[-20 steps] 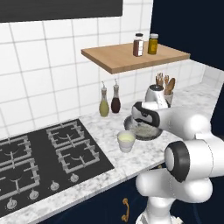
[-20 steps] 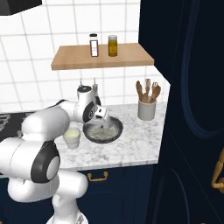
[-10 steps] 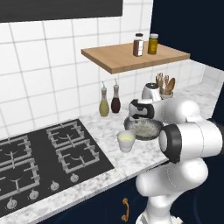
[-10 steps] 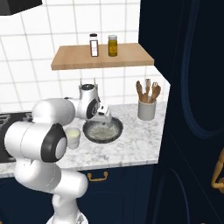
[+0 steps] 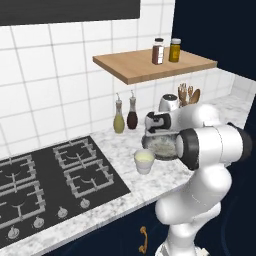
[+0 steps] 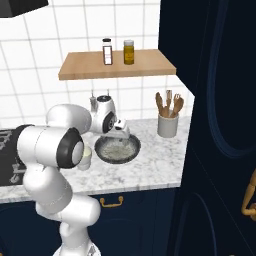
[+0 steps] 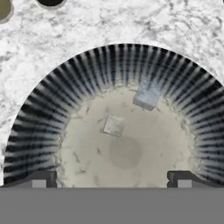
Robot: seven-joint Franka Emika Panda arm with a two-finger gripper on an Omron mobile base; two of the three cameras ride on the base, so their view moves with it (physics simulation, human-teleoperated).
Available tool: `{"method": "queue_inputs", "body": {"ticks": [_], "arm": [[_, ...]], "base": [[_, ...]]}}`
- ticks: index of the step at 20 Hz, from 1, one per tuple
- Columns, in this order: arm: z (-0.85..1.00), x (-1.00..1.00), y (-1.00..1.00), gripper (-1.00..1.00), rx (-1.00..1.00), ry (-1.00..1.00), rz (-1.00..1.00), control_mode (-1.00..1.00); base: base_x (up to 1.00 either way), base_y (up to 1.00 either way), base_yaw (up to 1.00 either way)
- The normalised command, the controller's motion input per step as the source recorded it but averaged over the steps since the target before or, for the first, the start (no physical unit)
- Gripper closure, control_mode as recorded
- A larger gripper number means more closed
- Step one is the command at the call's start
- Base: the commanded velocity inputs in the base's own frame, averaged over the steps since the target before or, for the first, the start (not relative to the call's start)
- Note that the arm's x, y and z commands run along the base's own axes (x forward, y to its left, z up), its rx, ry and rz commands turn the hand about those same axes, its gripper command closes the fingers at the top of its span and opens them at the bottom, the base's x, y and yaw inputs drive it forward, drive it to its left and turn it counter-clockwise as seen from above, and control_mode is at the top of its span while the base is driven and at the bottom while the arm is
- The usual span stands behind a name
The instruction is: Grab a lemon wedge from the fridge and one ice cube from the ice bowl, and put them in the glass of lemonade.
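Ice bowl (image 7: pixel 43 127): two ice cubes (image 7: pixel 147 95) inside | tool (image 7: pixel 114 178): spread wide above bowl

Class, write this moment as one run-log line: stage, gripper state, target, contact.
stage: above ice bowl | gripper: open, empty | target: ice cube in bowl, second cube beside | contact: none | glass of lemonade: on counter

Marble counter (image 5: pixel 165 177) carries ice bowl (image 5: pixel 161 146), glass of lemonade (image 5: pixel 144 161), utensil jar (image 6: pixel 167 125)
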Motion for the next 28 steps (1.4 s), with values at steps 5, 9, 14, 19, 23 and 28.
{"method": "queue_inputs", "body": {"ticks": [5,9,14,19,23,28], "arm": [[-0.45,0.40,0.00,-1.00,0.00,0.00,0.00,-1.00],[-0.33,0.34,-0.01,-1.00,0.00,0.00,0.00,-1.00],[-0.10,-0.01,-0.14,-1.00,0.00,0.00,0.00,-1.00],[0.00,-0.08,-0.06,-1.00,0.00,-0.01,0.00,-1.00],[-0.12,0.00,0.00,-1.00,0.00,0.00,0.00,-1.00],[-0.43,0.05,0.00,-1.00,0.00,0.00,0.00,-1.00]], "base": [[0.00,0.00,0.00],[0.00,0.00,0.00],[0.00,0.00,0.00],[0.00,0.00,0.00],[0.00,0.00,0.00],[0.00,0.00,0.00]]}}
